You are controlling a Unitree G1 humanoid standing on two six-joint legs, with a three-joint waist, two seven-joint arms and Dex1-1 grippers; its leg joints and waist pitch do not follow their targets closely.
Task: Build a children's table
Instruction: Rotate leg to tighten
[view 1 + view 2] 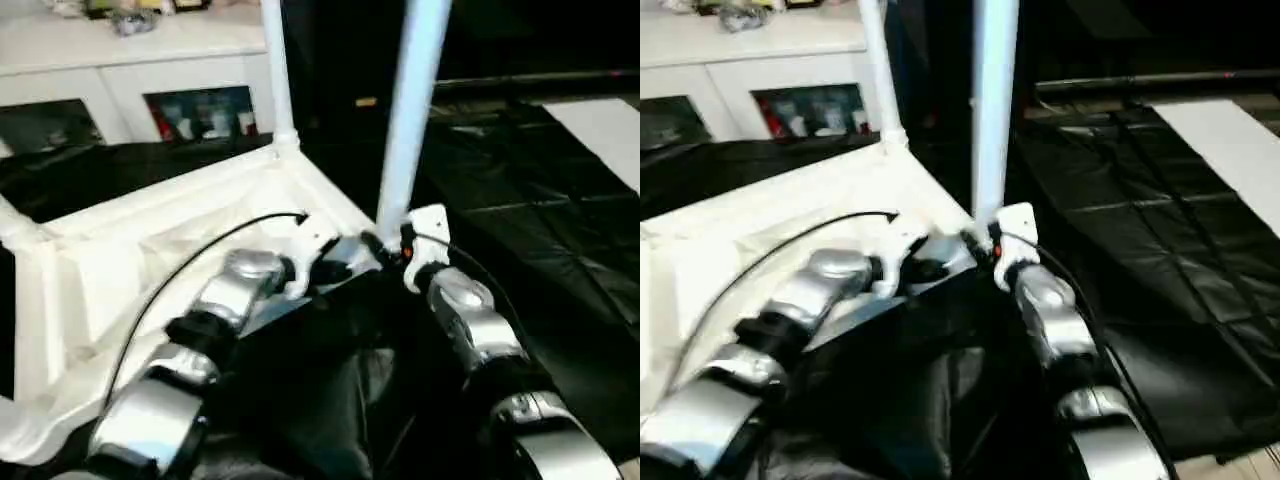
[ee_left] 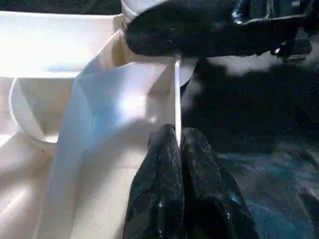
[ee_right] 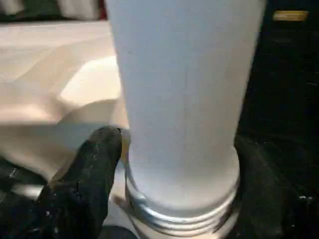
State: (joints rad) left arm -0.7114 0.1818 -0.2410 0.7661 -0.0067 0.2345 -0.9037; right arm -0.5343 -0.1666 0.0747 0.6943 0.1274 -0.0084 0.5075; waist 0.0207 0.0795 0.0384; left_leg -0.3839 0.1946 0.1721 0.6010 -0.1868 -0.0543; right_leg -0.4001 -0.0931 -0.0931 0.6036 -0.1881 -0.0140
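So the table top point(image 1: 150, 250) is lying flipped over on black sheeting point(image 1: 560, 230), ribbed underside up, and four legs are already standing in corner sockets: one at the far corner point(image 1: 277, 70), one at the near right corner point(image 1: 412, 110) and two at the left corners. The left pincer point(image 2: 178, 144) is squeezed right down on the thin side wall of the top, close to that near right corner; both black fingers point(image 2: 159, 189) sit tight together with the white edge pinched between them. The right pincer point(image 3: 174, 149) sits around the base of the near right leg, one finger point(image 3: 92, 169) on each side of the tube just above its threaded end, spread about as wide as the leg. Can't honestly tell if it's gripping or just sitting around it, since the far finger is mostly a dark blur. From the head views both pincers can be seen just beyond the silver wrists. All four legs are cut off by the edges of the frame. A white cabinet point(image 1: 130, 50) stands behind, its shelf contents too fuzzy to make out.
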